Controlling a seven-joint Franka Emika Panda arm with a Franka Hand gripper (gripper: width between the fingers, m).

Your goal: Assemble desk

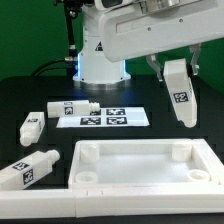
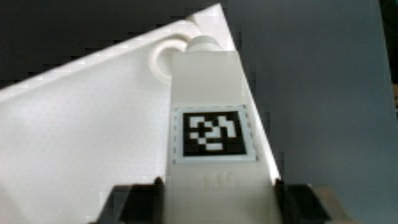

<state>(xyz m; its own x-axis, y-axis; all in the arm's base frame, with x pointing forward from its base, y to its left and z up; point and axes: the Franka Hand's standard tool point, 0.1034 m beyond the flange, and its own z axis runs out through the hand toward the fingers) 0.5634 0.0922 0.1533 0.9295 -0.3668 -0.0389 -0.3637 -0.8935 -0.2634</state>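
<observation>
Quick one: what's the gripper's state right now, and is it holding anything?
Gripper: closed on a desk leg, held clear of the table near a corner of the desk top.

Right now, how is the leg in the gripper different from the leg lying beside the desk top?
The held leg hangs nearly upright in the air; the lying leg rests on its side on the table. The gripper clamps the held leg; nothing touches the lying leg. Both are white with a black-and-white tag.
</observation>
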